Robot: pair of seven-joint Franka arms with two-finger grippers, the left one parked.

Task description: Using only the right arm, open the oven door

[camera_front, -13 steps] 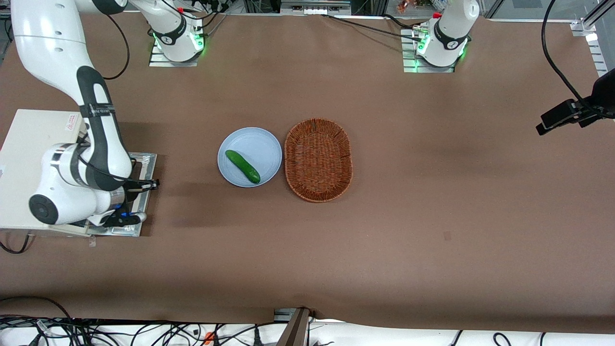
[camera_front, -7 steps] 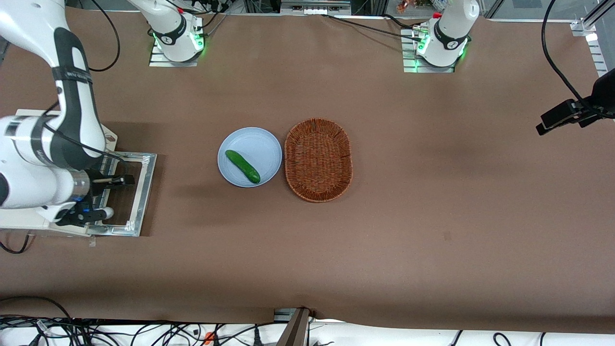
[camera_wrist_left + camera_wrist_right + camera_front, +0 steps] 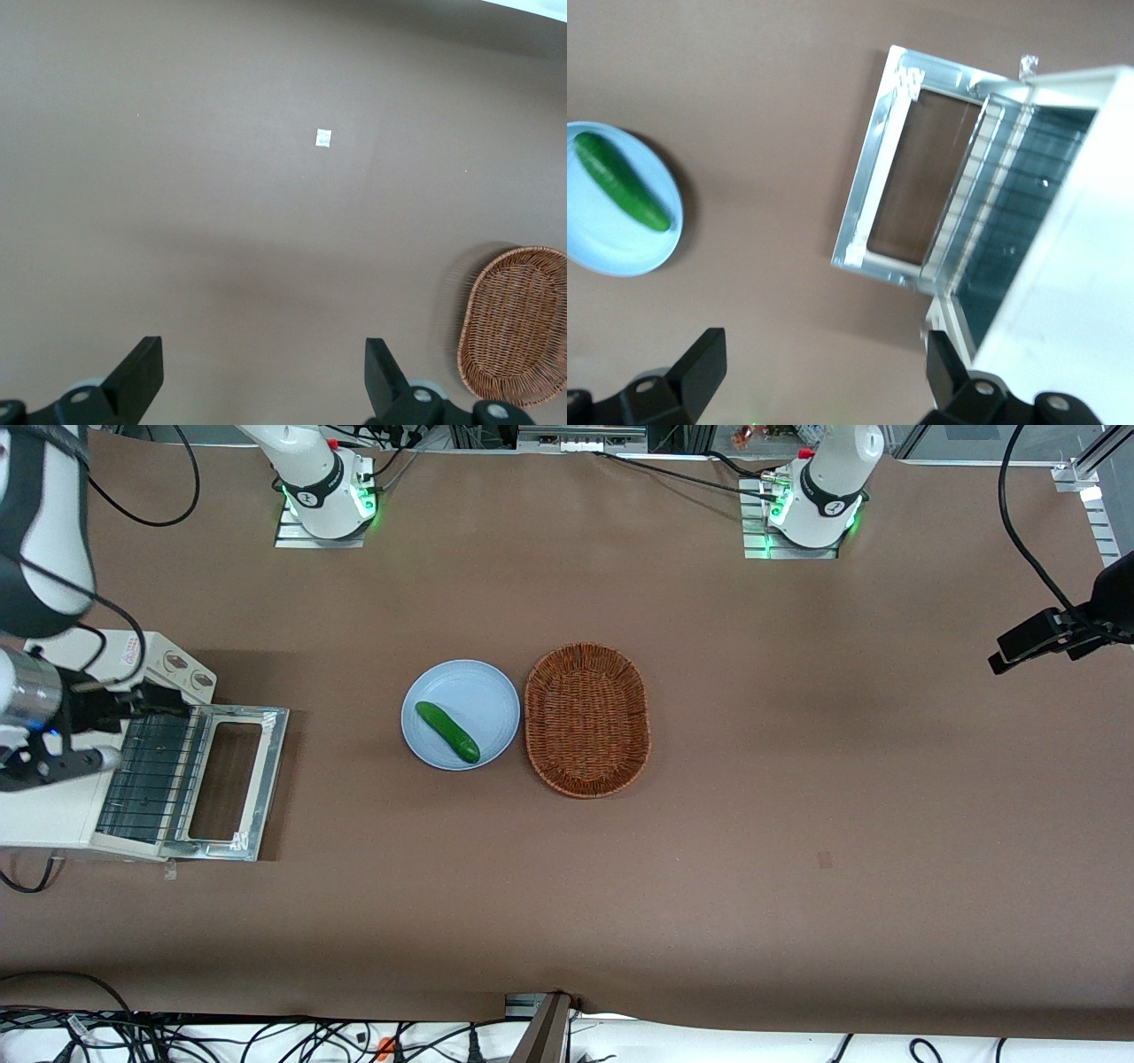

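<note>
The cream-white oven (image 3: 44,815) stands at the working arm's end of the table. Its oven door (image 3: 266,779) lies folded down flat on the table, bare metal inner frame up, with the wire rack (image 3: 146,779) showing in the opening. My right arm's gripper (image 3: 142,733) hangs above the oven's mouth, open and holding nothing, well clear of the door. In the right wrist view the gripper (image 3: 822,354) has its fingers wide apart, with the open door (image 3: 873,177), the rack (image 3: 1010,195) and the oven body (image 3: 1072,266) below.
A blue plate (image 3: 487,695) with a green cucumber (image 3: 447,732) sits mid-table, and a wicker basket (image 3: 586,719) lies beside it. The plate (image 3: 602,239) and cucumber (image 3: 620,181) also show in the right wrist view. The oven's two knobs (image 3: 182,669) face the open door's side.
My right arm has risen and drawn back from over the door to above the oven body, uncovering the rack and knobs. The door has stayed flat on the table.
</note>
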